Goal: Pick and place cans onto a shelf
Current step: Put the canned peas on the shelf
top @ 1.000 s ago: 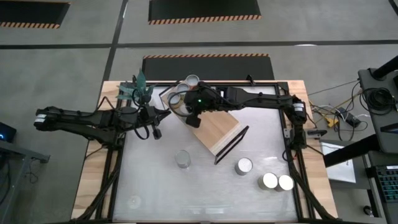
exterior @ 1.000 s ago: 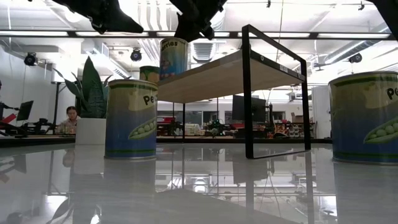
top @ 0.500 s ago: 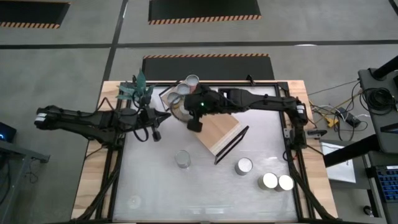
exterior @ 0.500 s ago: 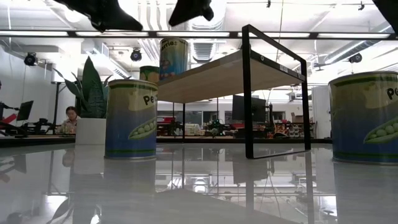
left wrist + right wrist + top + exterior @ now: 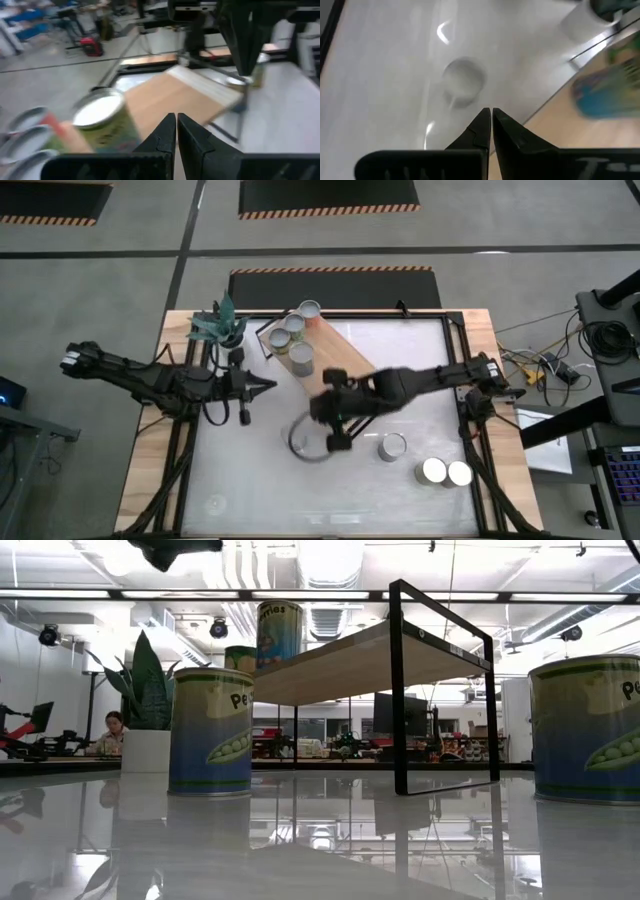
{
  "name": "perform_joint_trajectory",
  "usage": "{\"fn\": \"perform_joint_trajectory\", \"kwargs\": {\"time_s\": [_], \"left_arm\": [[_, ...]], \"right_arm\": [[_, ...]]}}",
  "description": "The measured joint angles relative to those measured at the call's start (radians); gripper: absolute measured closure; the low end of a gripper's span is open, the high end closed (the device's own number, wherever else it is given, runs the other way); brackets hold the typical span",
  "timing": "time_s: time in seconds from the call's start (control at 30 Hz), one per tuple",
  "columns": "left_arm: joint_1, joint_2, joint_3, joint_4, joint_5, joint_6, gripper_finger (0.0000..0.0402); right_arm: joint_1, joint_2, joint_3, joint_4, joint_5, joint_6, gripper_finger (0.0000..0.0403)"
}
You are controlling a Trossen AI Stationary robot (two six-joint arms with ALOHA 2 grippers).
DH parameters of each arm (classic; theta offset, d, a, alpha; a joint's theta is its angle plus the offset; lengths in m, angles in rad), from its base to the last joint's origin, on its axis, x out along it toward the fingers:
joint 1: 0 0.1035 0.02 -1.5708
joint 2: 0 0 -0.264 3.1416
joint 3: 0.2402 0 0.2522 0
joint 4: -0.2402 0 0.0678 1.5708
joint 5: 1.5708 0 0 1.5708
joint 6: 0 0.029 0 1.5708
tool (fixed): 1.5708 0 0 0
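Above a lone can (image 5: 297,437), right gripper (image 5: 338,443) closed, empty

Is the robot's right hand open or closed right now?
Closed: in its wrist view the right arm's dark two-finger hand has its fingertips nearly touching, with nothing held between them.

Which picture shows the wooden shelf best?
The high view: most of the shelf lies in sight from above, with four cans at one end. The low view shows it side-on, on its black frame. The left wrist view shows the board blurred; the right wrist view shows only a corner.
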Motion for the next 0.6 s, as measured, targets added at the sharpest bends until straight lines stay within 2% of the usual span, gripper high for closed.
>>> {"fn": "perform_joint_trajectory", "kwargs": {"time_s": [0.27, 0.33, 0.5, 0.6], "left_arm": [[-0.103, 0.005, 0.021, 0.0, 0.011, -0.025, 0.0402], [-0.116, 0.005, 0.031, 0.002, 0.01, -0.034, 0.0402], [-0.136, 0.005, 0.037, 0.018, 0.01, -0.058, 0.0402], [-0.144, 0.005, 0.037, 0.029, 0.01, -0.062, 0.0402]], "right_arm": [[0.128, 0.0, -0.035, -0.184, 0.0, 0.192, 0.0394], [0.148, 0.0, -0.047, -0.253, -0.003, 0.284, 0.0394], [0.186, 0.0, -0.076, -0.47, -0.116, 0.568, 0.0394], [0.217, -0.001, -0.103, -0.541, -0.139, 0.719, 0.0394]]}}
